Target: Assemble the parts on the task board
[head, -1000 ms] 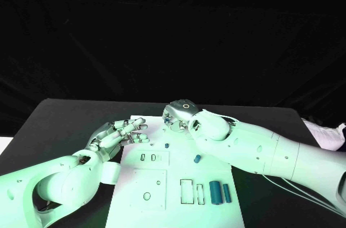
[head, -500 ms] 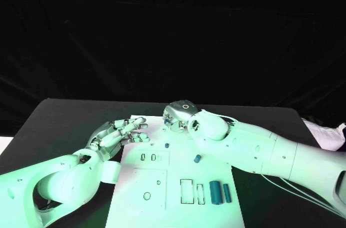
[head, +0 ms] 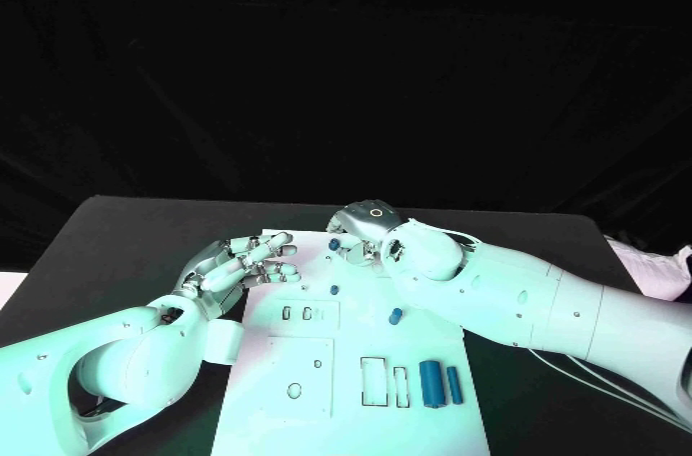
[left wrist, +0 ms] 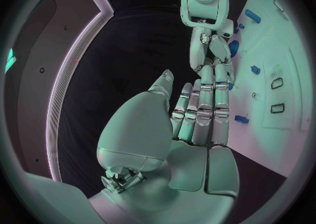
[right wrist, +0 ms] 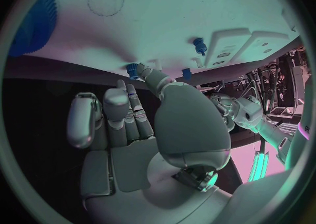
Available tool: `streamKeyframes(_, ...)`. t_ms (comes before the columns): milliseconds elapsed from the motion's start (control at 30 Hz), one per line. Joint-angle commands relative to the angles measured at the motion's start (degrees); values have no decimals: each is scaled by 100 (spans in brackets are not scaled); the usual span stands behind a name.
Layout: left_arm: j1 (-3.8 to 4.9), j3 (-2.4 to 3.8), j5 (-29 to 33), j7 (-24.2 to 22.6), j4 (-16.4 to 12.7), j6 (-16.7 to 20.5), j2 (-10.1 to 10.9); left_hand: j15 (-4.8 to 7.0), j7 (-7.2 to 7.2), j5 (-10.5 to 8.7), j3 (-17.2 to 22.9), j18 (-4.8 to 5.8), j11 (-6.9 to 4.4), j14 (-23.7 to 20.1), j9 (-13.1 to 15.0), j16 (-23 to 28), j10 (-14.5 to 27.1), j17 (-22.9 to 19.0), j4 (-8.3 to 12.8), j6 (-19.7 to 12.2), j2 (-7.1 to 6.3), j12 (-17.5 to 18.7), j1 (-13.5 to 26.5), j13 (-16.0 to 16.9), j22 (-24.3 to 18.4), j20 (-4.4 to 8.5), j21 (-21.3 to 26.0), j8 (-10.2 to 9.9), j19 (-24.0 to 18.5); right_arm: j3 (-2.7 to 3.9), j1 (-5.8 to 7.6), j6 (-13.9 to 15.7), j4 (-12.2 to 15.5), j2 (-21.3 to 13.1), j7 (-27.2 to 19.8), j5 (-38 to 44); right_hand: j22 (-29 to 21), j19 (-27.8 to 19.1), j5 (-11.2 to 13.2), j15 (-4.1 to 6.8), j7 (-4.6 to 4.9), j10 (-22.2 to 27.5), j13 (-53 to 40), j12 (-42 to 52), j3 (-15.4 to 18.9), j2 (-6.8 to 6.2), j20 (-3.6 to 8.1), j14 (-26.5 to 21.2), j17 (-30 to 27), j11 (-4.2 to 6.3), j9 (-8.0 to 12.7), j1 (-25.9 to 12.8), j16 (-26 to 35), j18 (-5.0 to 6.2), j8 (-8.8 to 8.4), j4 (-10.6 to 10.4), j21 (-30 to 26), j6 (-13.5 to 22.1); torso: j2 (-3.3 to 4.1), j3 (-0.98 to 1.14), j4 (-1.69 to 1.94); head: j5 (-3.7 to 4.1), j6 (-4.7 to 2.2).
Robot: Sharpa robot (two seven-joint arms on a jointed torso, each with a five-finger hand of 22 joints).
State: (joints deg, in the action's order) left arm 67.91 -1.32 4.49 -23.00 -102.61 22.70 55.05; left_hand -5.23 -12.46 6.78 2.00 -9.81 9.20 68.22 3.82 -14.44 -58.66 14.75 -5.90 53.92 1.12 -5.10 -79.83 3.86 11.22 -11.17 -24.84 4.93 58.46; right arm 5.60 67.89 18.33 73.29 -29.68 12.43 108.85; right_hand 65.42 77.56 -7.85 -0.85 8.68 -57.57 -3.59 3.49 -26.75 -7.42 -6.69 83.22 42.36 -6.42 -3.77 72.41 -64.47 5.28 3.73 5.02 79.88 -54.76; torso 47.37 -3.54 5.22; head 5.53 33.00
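A: Task board (head: 339, 376)?
B: White plate with slots, blue parts (head: 431, 383) on it, between both hands, on tabletop (head: 130, 236)

A: Hands?
B: Left hand (head: 238, 264) released; right hand (head: 361, 231) released, fingertips near a small blue peg (right wrist: 134, 69)

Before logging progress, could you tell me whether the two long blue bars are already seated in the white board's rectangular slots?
No, both long blue bars lie on the white board beside the slots.

Task board at the centre of the table, with a robot hand at each far corner.
The task board (head: 339, 376) lay on the table (head: 116, 236). The left hand (head: 238, 266) hovered at the board's far left edge, and the right hand (head: 361, 234) hovered over its far end. Two long parts (head: 440, 383) lay side by side near the board's right edge, with a smaller part (head: 394, 317) behind them.
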Motion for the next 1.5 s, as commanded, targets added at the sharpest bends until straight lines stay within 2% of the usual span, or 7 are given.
streamKeyframes(33, 10, 5, -11, -36, 3, -114, -5, -20, -32, -15, -8, -49, 17, -3, -6, 20, 42, 5, 35, -12, 15, 20, -33, -9, 10, -9, -28, -20, -16, 2, -3, 215, 235, -179, 35, -152, -1, -4, -49, -12, 44, -184, -13, 64, 52, 19, -27, 0, -4, 26, -16, 25, -7, -25, 8, -24, -13, -66, -8, 5, -3, 4, 6)
streamKeyframes(367, 11, 4, 6, -42, 30, -117, 28, -20, -31, -15, -8, -49, 17, -3, -5, 21, 43, 9, 37, -12, 17, 21, -30, -8, 11, -9, -30, -21, -19, 125, 1, 381, 1204, -1254, 84, -1582, -128, -30, -315, 216, -31, -2052, -449, 858, 370, -263, 154, 15, -49, 325, -19, -250, 19, 1, 9, -300, -74, -156, -46, 8, -100, -25, -43)
streamKeyframes(467, 11, 3, 20, -42, 55, -121, 22, -20, -31, -15, -8, -49, 17, -3, -5, 21, 43, 9, 37, -12, 17, 21, -30, -8, 11, -9, -30, -21, -19, 144, 4, 202, 1291, -1489, 127, -1978, 190, 157, -450, 321, -122, -2487, -904, 1360, 776, -373, 275, 182, 783, 436, -23, -334, -482, -65, 26, -428, 76, -127, -62, 12, -137, -32, -70)
streamKeyframes(567, 11, 3, 33, -43, 84, -126, 5, -20, -31, -15, -8, -49, 17, -3, -5, 21, 43, 9, 37, -12, 17, 21, -30, -8, 11, -9, -30, -21, -19, 154, 4, 63, 1279, -1635, 179, -2185, 466, 312, -576, 339, -166, -2597, -3608, 3892, 1303, -318, 329, 341, 2013, 478, -33, -222, -1218, -134, 71, -585, 211, -71, -70, 19, -162, -47, -90)
streamKeyframes(667, 10, 2, 46, -41, 110, -133, -10, -20, -31, -15, -8, -49, 17, -3, -5, 21, 43, 9, 37, -12, 17, 21, -30, -8, 11, -9, -30, -21, -19, 158, 4, -23, 1220, -1721, 216, -2292, 710, 425, -614, 263, -167, -2332, -6107, 6154, 1818, -130, 281, 337, 2606, 377, -47, 23, -1584, -168, 211, -862, 313, -52, -74, 32, -184, -70, -119)
streamKeyframes(867, 10, 2, 56, -42, 130, -142, -16, -20, -31, -15, -8, -49, 17, -3, -5, 21, 43, 9, 37, -12, 17, 21, -30, -8, 11, -9, -30, -21, -19, 161, 1, -249, 1079, -1753, 302, -2222, 783, 473, -686, 195, -52, -2913, -8032, 8021, 2034, -45, 186, 559, 4097, 328, -40, 185, -2281, -191, 328, -1060, 338, 29, -65, 22, -171, -36, -94)
streamKeyframes(1500, 8, 2, 59, -33, 156, -154, -31, -20, -31, -15, -8, -49, 17, -3, -5, 21, 43, 9, 37, -12, 17, 21, -30, -8, 11, -9, -30, -21, -19, 155, -94, -653, 657, -1433, 487, -1677, 1199, 680, -687, 141, -1, -3151, -8503, 8500, 2141, 24, 132, 640, 4580, 270, -42, 264, -2483, -268, 425, -1184, 519, 78, -63, 22, -164, -23, -66)
